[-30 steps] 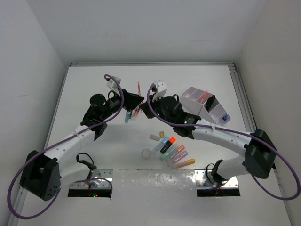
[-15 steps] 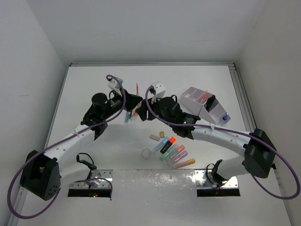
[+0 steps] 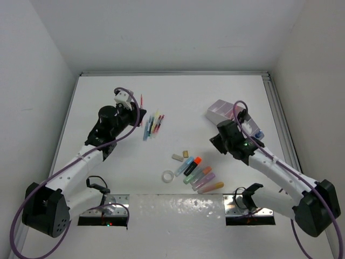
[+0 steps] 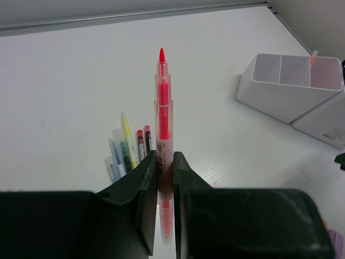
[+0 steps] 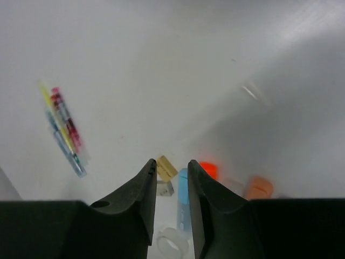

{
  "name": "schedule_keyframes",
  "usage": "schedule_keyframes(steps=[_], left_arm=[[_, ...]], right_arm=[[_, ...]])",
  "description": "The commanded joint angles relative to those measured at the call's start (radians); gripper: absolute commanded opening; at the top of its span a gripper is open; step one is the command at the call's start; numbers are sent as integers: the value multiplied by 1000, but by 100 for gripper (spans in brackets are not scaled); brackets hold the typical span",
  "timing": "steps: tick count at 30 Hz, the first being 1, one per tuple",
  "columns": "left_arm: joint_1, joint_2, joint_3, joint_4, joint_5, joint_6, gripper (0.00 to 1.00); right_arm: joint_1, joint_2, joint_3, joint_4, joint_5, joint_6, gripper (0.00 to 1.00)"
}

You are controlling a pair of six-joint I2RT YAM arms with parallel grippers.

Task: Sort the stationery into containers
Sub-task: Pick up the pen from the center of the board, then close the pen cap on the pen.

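Observation:
My left gripper [image 4: 164,159] is shut on a red pen [image 4: 161,108] that points away from it, above the table. From above, the left gripper [image 3: 135,106] and the red pen [image 3: 141,99] sit left of a row of thin coloured pens [image 3: 153,125], which also show in the left wrist view [image 4: 126,148]. My right gripper [image 5: 171,164] is open and empty, above bare table to the right of two small erasers [image 5: 166,168] and a blue highlighter [image 5: 183,202]. From above, the right gripper [image 3: 215,142] is right of the highlighters [image 3: 198,172]. The lilac-white organizer [image 4: 291,86] holds a pink pen. No scissors show.
A clear tape ring [image 3: 168,176] lies left of the highlighters, with the erasers [image 3: 178,157] just above it. The right arm covers part of the organizer [image 3: 222,109]. White walls close the back and sides. The purple cables loop beside both arms.
My left gripper has drawn back to the left with the red pen. The right arm has swung away from the pens to the right, in front of the organizer.

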Motion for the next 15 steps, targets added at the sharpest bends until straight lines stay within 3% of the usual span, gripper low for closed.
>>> schedule_keyframes(steps=[1,6,11,15], left_arm=[[-5,-31,12,15,7,15,0],[-10,-46,3,22,4,12,0],[-8,-65,-13,19,-5,12,0],[-5,-72,-20,17,-5,6,0]], right_arm=[[-1,-58,-74,-55,72,430,29],[-21,-35,-85,-183,181,725,39],[-65,25,-105,-150,126,759,40],[-66,89,-44,-197,168,740,40]])
